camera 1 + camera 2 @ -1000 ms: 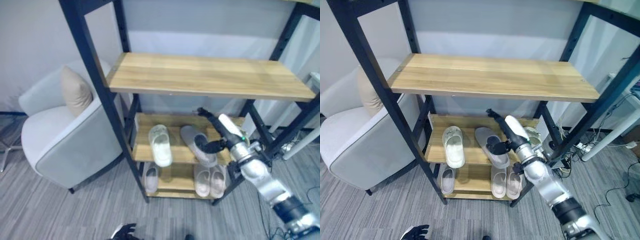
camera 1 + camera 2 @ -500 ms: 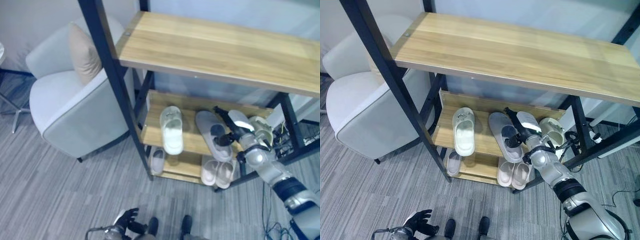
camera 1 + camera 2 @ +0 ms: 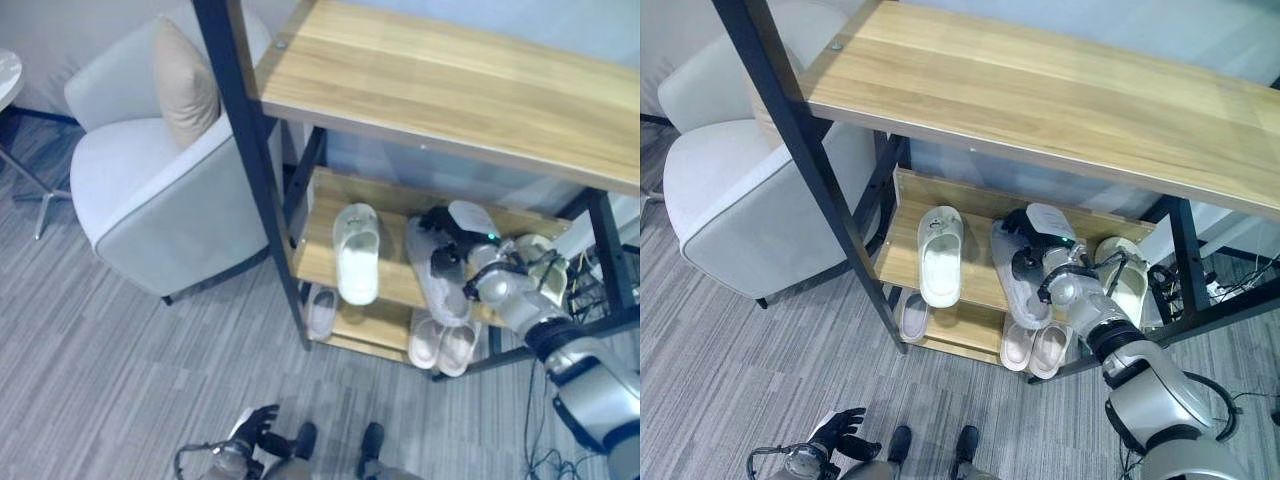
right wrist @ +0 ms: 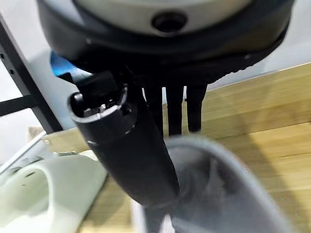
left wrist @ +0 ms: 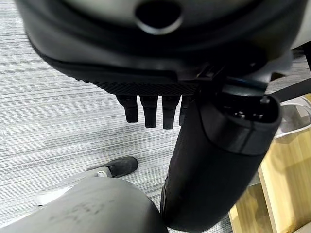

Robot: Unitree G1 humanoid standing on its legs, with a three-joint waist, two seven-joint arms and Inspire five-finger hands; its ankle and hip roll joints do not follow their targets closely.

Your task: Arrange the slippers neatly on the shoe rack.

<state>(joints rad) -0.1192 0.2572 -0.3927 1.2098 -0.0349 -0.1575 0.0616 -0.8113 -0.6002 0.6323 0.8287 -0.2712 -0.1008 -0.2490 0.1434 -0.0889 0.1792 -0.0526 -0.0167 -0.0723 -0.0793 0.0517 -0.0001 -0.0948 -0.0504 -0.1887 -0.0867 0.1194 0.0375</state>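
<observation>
A black metal shoe rack with light wooden shelves (image 3: 1060,100) stands against a pale wall, beside a light grey upholstered armchair (image 3: 150,200) that carries a beige cushion (image 3: 185,85). On the rack's middle shelf (image 3: 900,255) lie three slippers. A cream-white closed-toe slipper (image 3: 940,257) lies toward the shelf's left side, its length running front to back. To its right lies a grey slipper (image 3: 1018,275), tilted a little so its front end points toward the rack's right front corner. The robot's right hand (image 3: 1025,240) is on this grey slipper: its thumb is tucked into the slipper's opening while the fingers lie over the strap, as the hand closes on the slipper's upper. In the right wrist view the thumb (image 4: 129,145) reaches down into the grey slipper (image 4: 218,189), with the straight fingers behind it over the wooden shelf. A pale greenish-white slipper (image 3: 1127,280) lies at the right end of the same shelf, just beside the right forearm.

On the bottom shelf a single pale slipper (image 3: 912,317) sits at the left and a pair of pinkish-beige slippers (image 3: 1032,347) sits side by side at the right.

The left hand (image 3: 840,432) hangs low over the grey striped carpet floor (image 3: 100,380), near the rack's front, its fingers (image 5: 148,109) loosely extended and holding nothing.
</observation>
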